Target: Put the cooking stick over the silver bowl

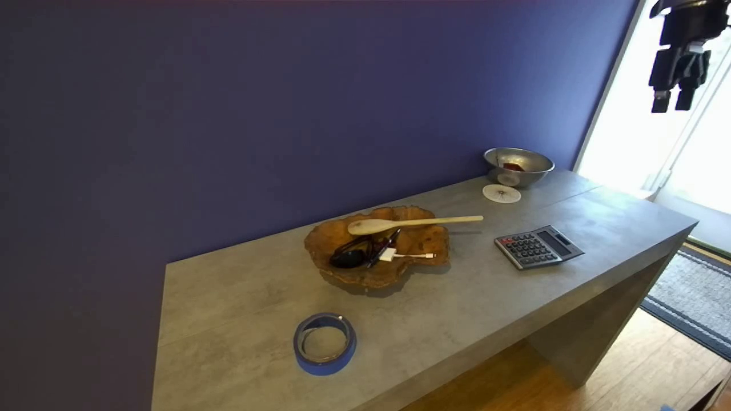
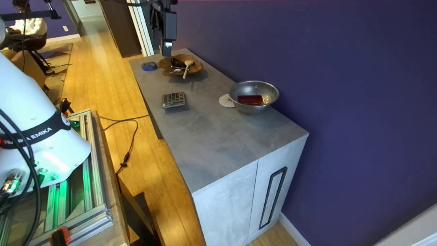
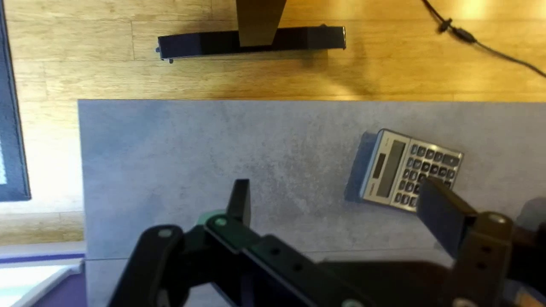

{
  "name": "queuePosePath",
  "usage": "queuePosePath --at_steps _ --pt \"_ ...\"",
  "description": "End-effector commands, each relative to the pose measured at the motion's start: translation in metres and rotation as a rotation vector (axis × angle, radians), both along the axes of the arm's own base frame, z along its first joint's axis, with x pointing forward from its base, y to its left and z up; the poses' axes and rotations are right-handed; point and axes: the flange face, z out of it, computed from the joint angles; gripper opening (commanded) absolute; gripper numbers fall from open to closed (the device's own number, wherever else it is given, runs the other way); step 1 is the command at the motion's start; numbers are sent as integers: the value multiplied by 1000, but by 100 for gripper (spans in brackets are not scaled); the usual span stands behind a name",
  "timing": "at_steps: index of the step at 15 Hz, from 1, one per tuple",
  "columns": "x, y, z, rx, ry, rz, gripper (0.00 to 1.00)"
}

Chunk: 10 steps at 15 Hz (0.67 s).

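The cooking stick (image 1: 422,222), a pale wooden spoon, lies across the amber-brown irregular bowl (image 1: 365,279), with its handle reaching out past the rim. It also shows in an exterior view (image 2: 186,68). The silver bowl (image 1: 531,176) stands by the wall at the other part of the counter; it also shows in an exterior view (image 2: 252,108) with a dark red object (image 2: 250,99) inside. My gripper (image 1: 672,104) is high above the counter, apart from both. In the wrist view the gripper (image 3: 336,192) is open with nothing between its fingers. Stick and silver bowl are not visible there.
A calculator (image 1: 538,248) lies on the grey counter (image 1: 240,319). A white round disc (image 1: 501,194) lies beside the silver bowl. A blue tape roll (image 1: 325,345) lies near the amber bowl. That bowl also holds dark glasses (image 1: 349,258) and a white adapter (image 1: 388,254). A wall (image 1: 285,114) runs behind.
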Motion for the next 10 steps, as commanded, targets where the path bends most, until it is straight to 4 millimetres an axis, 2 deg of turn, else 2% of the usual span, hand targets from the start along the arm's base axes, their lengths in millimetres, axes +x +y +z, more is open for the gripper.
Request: queuePosePath --at_steps 1,5,7,8,9,10 --pt "6 93 -39 -48 -15 211 100" --pt "16 216 -63 -144 -180 392 100" --pt "15 271 -76 -185 -258 489 100" --pt "16 291 -84 -212 -298 532 100" --pt "17 304 -81 -249 -324 576 100" --pt "20 308 -77 -309 -340 609 100"
